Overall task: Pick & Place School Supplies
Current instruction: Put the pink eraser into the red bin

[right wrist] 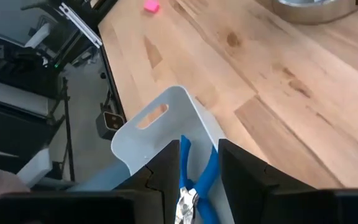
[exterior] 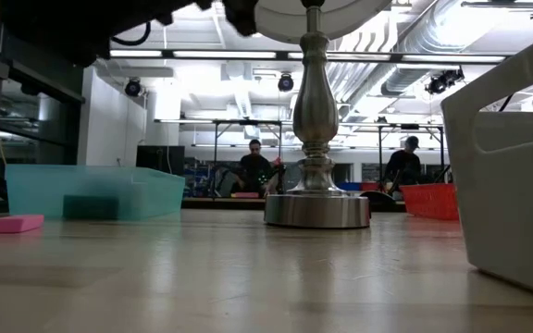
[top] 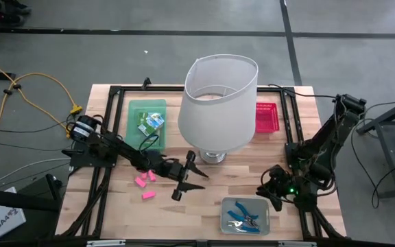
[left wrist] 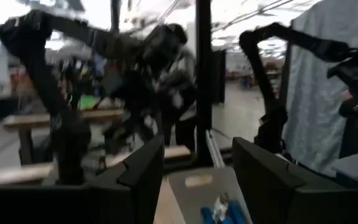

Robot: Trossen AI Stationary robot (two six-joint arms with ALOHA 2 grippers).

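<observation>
At bench centre, left pincer wide, empty — pink erasers at its 9 o'clock, so swing back, descend straight. Right pincer partly open, over grey tray with blue-handled scissors.

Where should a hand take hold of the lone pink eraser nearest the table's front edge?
Across its short sides, from straight above. The eraser lies flat on the bare table, apart from the other erasers, so fingers can close round it freely. The left hand is nearest.

left pincer open, grey tray w/ blue-handled tool ahead
</observation>
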